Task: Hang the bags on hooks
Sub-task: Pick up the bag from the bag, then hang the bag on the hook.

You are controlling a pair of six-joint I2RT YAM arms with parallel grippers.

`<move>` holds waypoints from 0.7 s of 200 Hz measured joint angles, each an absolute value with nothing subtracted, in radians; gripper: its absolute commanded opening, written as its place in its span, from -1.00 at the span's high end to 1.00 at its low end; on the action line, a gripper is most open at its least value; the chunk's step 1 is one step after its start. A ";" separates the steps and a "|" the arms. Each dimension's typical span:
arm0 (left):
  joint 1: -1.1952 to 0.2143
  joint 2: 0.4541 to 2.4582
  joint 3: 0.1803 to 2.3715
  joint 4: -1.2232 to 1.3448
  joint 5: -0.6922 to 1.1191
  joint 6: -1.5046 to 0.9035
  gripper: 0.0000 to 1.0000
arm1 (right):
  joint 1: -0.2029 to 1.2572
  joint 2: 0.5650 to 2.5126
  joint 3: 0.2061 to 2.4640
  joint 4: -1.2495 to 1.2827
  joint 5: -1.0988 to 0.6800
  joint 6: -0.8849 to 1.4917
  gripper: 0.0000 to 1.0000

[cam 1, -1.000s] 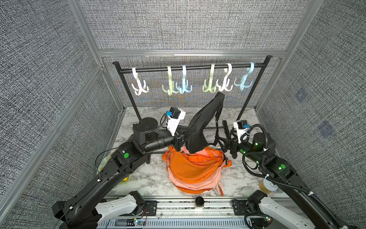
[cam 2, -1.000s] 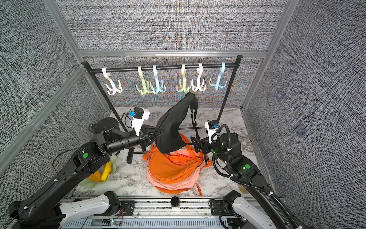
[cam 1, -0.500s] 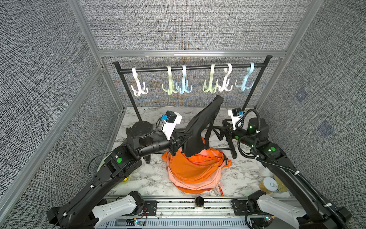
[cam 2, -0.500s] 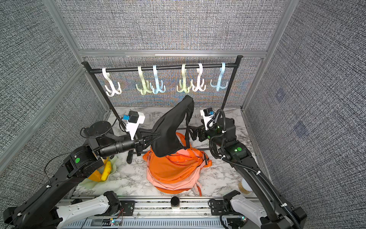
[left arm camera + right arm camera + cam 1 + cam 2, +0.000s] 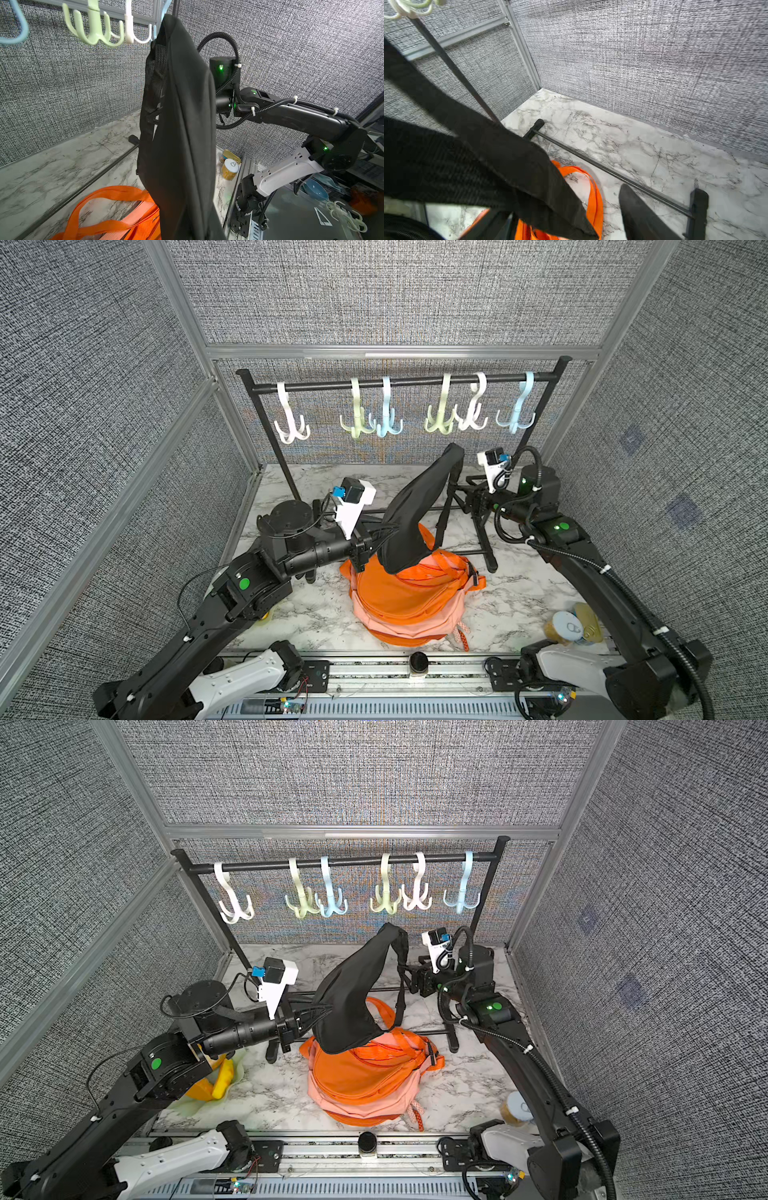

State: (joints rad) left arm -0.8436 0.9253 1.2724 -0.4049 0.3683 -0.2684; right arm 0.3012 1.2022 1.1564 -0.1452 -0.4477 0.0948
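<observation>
A black bag (image 5: 415, 514) hangs lifted above the table, its top corner just below the hooks. My left gripper (image 5: 376, 541) is shut on the bag's lower edge, and the fabric hides its fingers; in the left wrist view the bag (image 5: 182, 124) fills the middle. My right gripper (image 5: 409, 977) reaches in at the bag's strap (image 5: 400, 986) from the right. In the right wrist view its jaws (image 5: 566, 220) stand apart, with the strap (image 5: 477, 155) lying across the gap. Several pale hooks hang from the black rail (image 5: 415, 382); a green hook (image 5: 440, 418) and a white hook (image 5: 473, 414) are nearest the bag's top.
An orange bag (image 5: 407, 597) lies on the marble table (image 5: 311, 614) under the black one. The rack's foot (image 5: 486, 547) and low bar run beside my right arm. Cans (image 5: 567, 626) stand at the front right. A yellow object (image 5: 216, 1081) lies under my left arm.
My right arm has swung up and back to the bag's strap, and its jaws have narrowed. My left arm has shifted a little, still holding the bag up.
</observation>
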 measured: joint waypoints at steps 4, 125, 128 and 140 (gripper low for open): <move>-0.844 0.923 1.271 -0.405 0.368 -0.271 1.00 | 0.301 1.204 1.156 -0.145 -0.456 0.094 -0.22; -0.844 0.865 1.158 -0.321 0.395 -0.327 1.00 | 0.296 1.245 1.138 -0.009 -0.574 0.133 0.26; -0.844 0.865 1.158 -0.319 0.395 -0.328 1.00 | 0.296 1.246 1.138 -0.007 -0.577 0.135 0.30; -0.844 0.861 1.158 -0.311 0.398 -0.336 1.00 | 0.296 1.250 1.139 0.001 -0.577 0.136 0.45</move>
